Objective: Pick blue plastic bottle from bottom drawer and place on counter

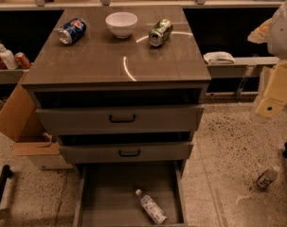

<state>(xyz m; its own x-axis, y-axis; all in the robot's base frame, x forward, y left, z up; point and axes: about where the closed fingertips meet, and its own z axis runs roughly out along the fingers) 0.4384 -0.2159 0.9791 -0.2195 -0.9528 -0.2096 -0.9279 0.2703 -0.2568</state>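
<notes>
The blue plastic bottle (pixel 151 207) lies on its side on the floor of the open bottom drawer (pixel 110 193), cap pointing up-left, right of the drawer's middle. The counter (pixel 110 60) is the glossy grey-brown top of the cabinet above it. My gripper (pixel 271 104) hangs at the right edge of the view, cream-coloured, well right of the cabinet and far above the bottle. It holds nothing that I can see.
On the counter lie a blue soda can (pixel 72 30), a white bowl (pixel 121 23) and a green can (pixel 160 32). Two drawer fronts (pixel 122 118) stand partly pulled out above the bottom drawer. A dark-label bottle (pixel 267 176) lies on the floor at right. A cardboard box (pixel 20 117) stands at left.
</notes>
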